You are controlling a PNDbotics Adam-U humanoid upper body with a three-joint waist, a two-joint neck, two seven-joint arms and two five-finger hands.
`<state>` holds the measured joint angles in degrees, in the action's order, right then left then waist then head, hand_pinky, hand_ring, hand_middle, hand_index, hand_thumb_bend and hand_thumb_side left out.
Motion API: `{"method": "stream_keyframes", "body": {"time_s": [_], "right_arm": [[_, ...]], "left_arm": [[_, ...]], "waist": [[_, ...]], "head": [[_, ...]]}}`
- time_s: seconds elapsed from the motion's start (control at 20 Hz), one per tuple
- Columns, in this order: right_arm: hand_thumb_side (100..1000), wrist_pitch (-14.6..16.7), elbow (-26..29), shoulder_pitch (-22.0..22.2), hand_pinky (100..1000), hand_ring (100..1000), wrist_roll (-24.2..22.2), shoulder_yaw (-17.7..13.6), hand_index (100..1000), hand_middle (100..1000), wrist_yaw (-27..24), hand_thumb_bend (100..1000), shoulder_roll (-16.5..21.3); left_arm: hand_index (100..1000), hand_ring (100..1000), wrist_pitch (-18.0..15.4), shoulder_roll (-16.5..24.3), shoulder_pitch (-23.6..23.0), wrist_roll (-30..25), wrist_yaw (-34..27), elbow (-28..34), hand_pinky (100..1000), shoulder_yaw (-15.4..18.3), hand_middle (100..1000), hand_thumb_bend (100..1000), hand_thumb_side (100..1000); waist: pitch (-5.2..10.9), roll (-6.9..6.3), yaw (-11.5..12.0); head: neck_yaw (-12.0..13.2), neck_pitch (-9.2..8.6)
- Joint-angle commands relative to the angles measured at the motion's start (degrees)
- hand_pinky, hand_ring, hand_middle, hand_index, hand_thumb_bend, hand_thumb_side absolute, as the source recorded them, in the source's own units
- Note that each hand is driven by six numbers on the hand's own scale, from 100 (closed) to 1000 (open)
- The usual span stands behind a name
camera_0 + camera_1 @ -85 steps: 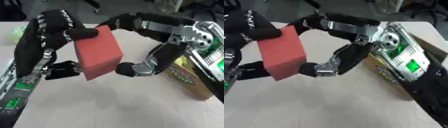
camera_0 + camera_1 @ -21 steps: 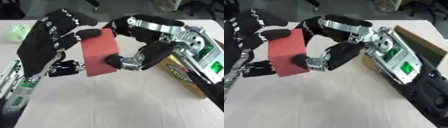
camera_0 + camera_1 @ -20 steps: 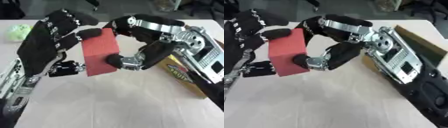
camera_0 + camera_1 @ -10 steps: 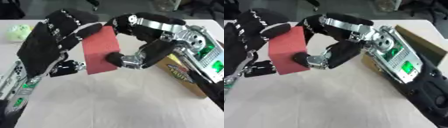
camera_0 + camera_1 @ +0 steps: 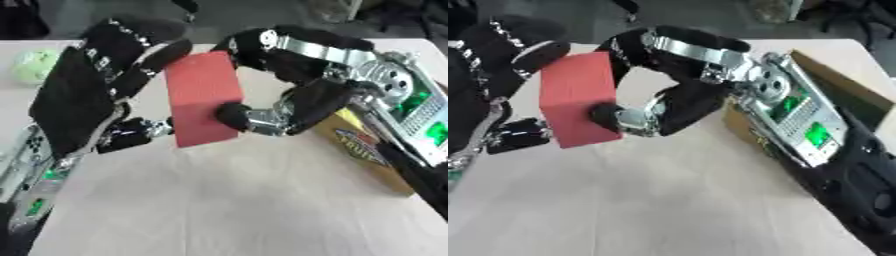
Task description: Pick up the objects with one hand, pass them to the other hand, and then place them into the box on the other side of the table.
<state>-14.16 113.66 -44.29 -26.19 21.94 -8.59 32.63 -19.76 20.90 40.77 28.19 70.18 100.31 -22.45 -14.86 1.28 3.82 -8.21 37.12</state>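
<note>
The red rectangular block (image 5: 203, 97) is held above the pale cloth-covered table (image 5: 227, 200), between the two hands, tilted slightly from upright. The right hand (image 5: 302, 95) is curled round the block: its thumb tip presses on the near red face, and its fingers arch over the block's top edge to the far side. The left hand (image 5: 83, 95) lies against the block's left side with its fingers extended along the upper left edge and its thumb near the lower left corner; whether the thumb actually touches the block cannot be determined, as the view is blurred there. A brown cardboard box with a printed side label (image 5: 372, 150) stands on the table at the right, beneath the right forearm. A pale green ball (image 5: 33, 65) rests on the table at the far left, well apart from the block.
</note>
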Motion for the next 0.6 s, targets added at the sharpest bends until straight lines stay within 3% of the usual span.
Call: {"method": "stream_keyframes", "body": {"time_s": [0.05, 0.35, 0.6], "right_arm": [[352, 0.0, 0.9, -0.4, 996, 700, 0.5, -1.2, 615, 466, -0.5, 100, 1.8], [347, 0.4, 0.9, 1.3, 998, 700, 2.4, -2.9, 619, 468, -1.1, 100, 3.0], [327, 0.5, 0.9, 4.1, 996, 702, 6.4, -6.5, 621, 470, -0.5, 100, 5.7]], "left_arm": [[880, 743, 0.0, 1.9, 0.2, 1.1, 0.2, 1.0, 711, 0.6, 753, 1000, 100], [864, 728, 0.0, 4.8, -1.7, 2.1, -0.1, 0.4, 698, 1.0, 737, 1000, 129], [817, 692, 1.4, 7.8, -3.8, 2.5, -2.3, -1.0, 668, 2.1, 702, 960, 201]], "waist": [[1.09, -0.14, -0.2], [1.1, -0.35, -0.2], [1.2, -0.57, -0.3]], "head": [[-0.2, -0.18], [-0.8, 0.03], [-1.7, 0.44]]}}
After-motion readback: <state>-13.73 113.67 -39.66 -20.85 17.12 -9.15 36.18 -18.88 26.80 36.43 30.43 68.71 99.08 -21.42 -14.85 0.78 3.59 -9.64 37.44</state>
